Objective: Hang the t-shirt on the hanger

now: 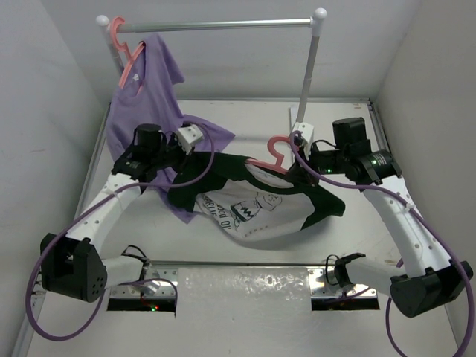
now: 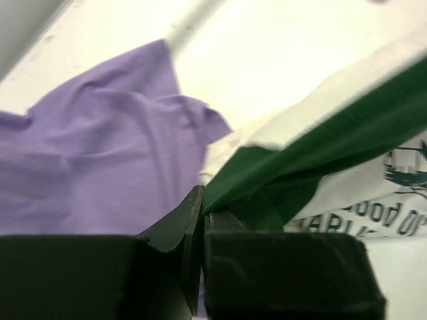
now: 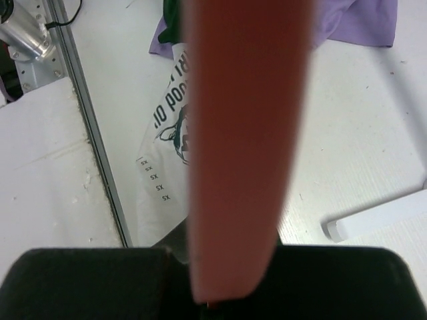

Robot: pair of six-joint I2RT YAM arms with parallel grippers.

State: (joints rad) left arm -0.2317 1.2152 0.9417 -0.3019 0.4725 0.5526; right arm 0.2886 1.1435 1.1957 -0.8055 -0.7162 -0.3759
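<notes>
Lettering first: the t-shirt [image 1: 253, 204] shows what looks like "good OL" in the left wrist view, with a partly cut-off line under it. It hangs stretched between the grippers at centre frame, and one side overlaps the purple t-shirt [image 1: 141, 111].

The left gripper [image 2: 202, 220] is pinched tight on the dark green sleeve, its arm reaching up from lower left. The right gripper [image 3: 220, 293] is clamped on the pink hanger [image 3: 243, 133]. Its arm bends in from lower right and holds the hanger at the shirt's collar, hook up.
</notes>
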